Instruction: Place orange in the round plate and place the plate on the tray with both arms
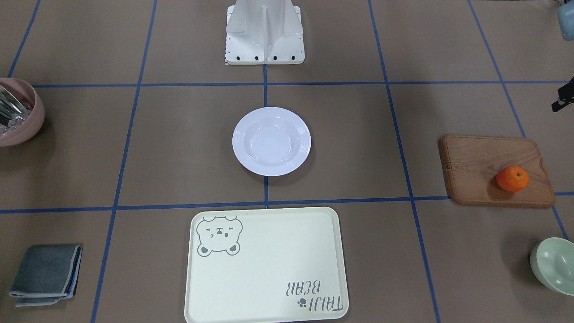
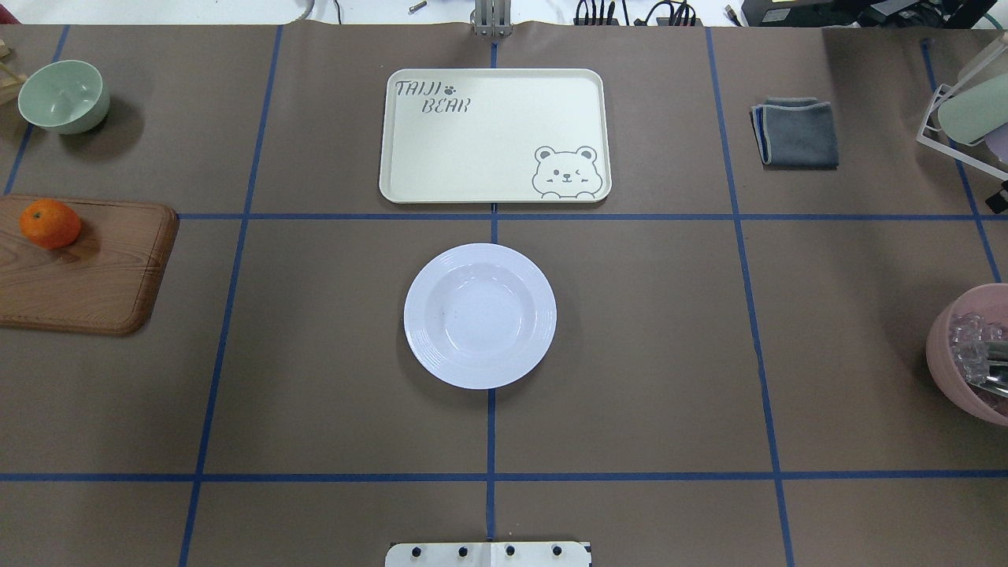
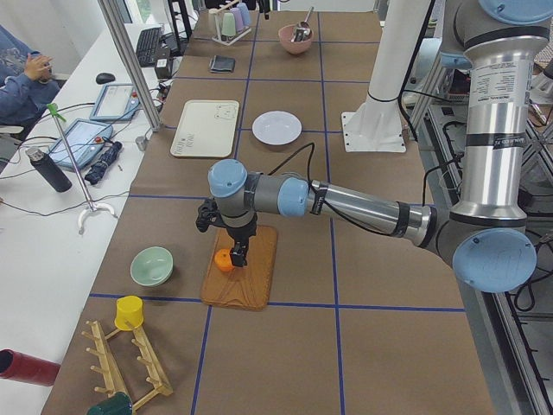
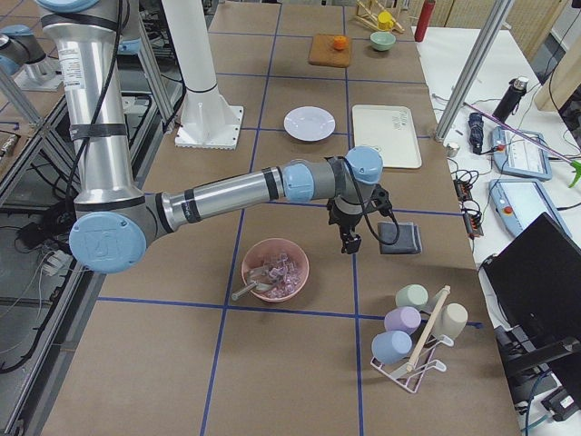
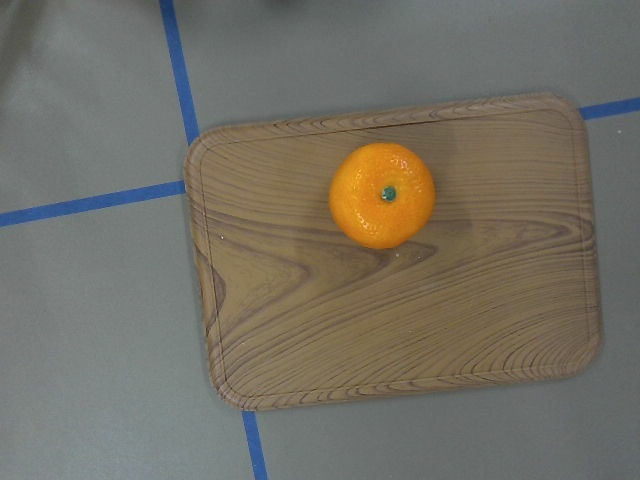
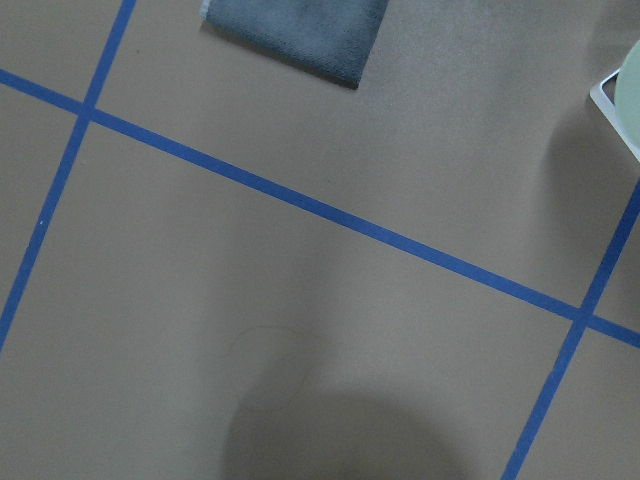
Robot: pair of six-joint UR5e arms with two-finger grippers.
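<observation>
Fingers of left gripper (image 3: 236,255) seen only from the table's end, so spread or pinched: cannot tell. Poised over the orange (image 1: 512,178), itself resting on a wooden board (image 1: 475,161) at the robot's left end. Same for right gripper (image 4: 350,243), hanging above the table (image 2: 315,354) near a folded grey cloth (image 2: 797,132). Round plate (image 2: 429,315) mid-table, astride a blue tape line (image 2: 491,441); tray (image 2: 488,134) just beyond, not touching. Brown paper surface, gridded in tape. Pink bowl (image 1: 33,121) and green bowl (image 2: 63,96) at opposite ends. White desk (image 3: 43,233) alongside, with a tablet (image 3: 80,141).
</observation>
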